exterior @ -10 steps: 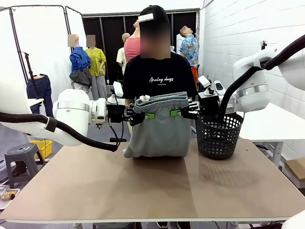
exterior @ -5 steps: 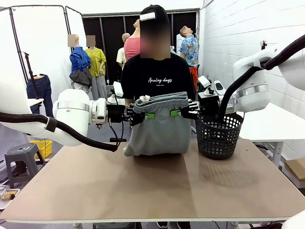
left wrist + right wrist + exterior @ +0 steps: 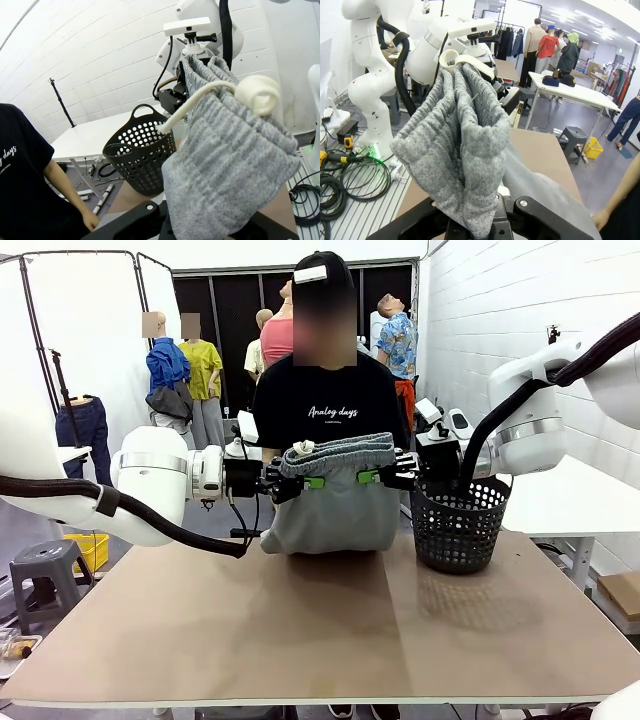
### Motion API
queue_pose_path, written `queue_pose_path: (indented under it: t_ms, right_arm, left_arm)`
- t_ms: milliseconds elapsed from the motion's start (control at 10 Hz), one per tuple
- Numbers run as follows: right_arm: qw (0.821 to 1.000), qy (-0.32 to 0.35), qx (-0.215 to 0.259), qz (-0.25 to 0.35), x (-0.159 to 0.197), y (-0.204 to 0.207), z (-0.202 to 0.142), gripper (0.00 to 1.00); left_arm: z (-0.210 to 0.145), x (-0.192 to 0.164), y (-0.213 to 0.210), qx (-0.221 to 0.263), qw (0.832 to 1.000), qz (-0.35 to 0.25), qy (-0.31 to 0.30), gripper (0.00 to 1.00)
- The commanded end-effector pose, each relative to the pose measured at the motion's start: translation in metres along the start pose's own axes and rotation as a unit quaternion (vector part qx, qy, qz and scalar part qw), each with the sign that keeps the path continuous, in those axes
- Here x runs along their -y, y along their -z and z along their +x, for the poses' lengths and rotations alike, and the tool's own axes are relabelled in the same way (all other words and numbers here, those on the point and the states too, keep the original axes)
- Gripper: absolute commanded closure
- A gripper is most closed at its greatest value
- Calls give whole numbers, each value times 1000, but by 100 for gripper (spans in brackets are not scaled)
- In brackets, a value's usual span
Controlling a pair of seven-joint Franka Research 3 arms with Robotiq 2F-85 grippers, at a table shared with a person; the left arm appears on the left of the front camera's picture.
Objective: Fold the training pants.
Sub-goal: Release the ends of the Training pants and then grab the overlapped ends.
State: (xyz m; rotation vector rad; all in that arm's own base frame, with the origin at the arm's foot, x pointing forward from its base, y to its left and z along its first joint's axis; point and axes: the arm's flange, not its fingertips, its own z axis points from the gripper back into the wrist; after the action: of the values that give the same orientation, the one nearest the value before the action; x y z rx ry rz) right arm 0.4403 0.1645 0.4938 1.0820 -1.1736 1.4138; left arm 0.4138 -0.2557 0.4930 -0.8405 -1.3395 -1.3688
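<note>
**Hem hangs higher than a second ago**

Left pincer (image 3: 305, 482) and right pincer (image 3: 375, 477) stay clenched on the waistband, stretching the plain light grey jersey training pants (image 3: 330, 515) aloft just left of the black mesh basket (image 3: 460, 525). The hem nearly clears the desk (image 3: 320, 640), and folding looks unstarted.

So the training pants (image 3: 335, 505) hang mid-scene over the far part of the table (image 3: 300, 630), with the left gripper (image 3: 300, 482) at their left end and the right gripper (image 3: 375, 477) at their right. The basket (image 3: 457, 525) sits on the table just right of them, and the person (image 3: 330, 405) stands right behind the pants.
</note>
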Motion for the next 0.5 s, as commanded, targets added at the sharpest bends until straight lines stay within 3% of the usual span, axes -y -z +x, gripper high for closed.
queue_pose_path:
  t_ms: [0, 400]
  right_arm:
    - [1000, -4, 2, 0, 0, 0, 0, 100]
    - [1000, -4, 2, 0, 0, 0, 0, 100]
  left_arm:
    - [3, 4, -1, 14, 1000, 8, -3, 100]
    - [3, 4, -1, 14, 1000, 8, -3, 100]
